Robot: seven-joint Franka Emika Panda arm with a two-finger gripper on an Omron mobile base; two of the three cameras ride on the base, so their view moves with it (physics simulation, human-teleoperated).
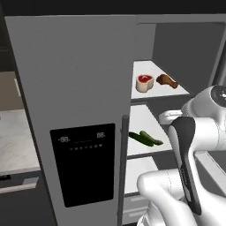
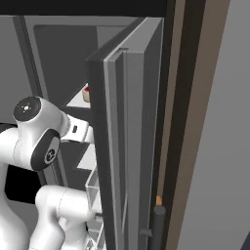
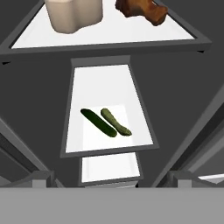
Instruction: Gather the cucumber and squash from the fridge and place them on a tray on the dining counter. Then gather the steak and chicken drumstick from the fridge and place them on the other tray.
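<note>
The fridge [image 1: 75, 79] has its left door shut and its right door [image 2: 132, 122] swung open. On the top shelf lie the steak [image 1: 145, 82] [image 3: 74, 15] and the chicken drumstick [image 1: 167, 80] [image 3: 141, 11]. One shelf down, the dark green cucumber [image 1: 136, 137] [image 3: 98, 122] lies beside the paler squash [image 1: 152, 139] [image 3: 116, 121]. My gripper [image 3: 111, 181] is open and empty, set back in front of the shelves and looking down at the vegetables. Both trays and the dining counter are out of view.
The open door stands close on the arm's right, with bins [image 2: 93, 188] on its inner side. A lower shelf and a drawer [image 1: 137, 205] sit under the vegetables. A pale counter [image 1: 13, 141] lies left of the fridge, and a brown panel [image 2: 195, 122] is at the right.
</note>
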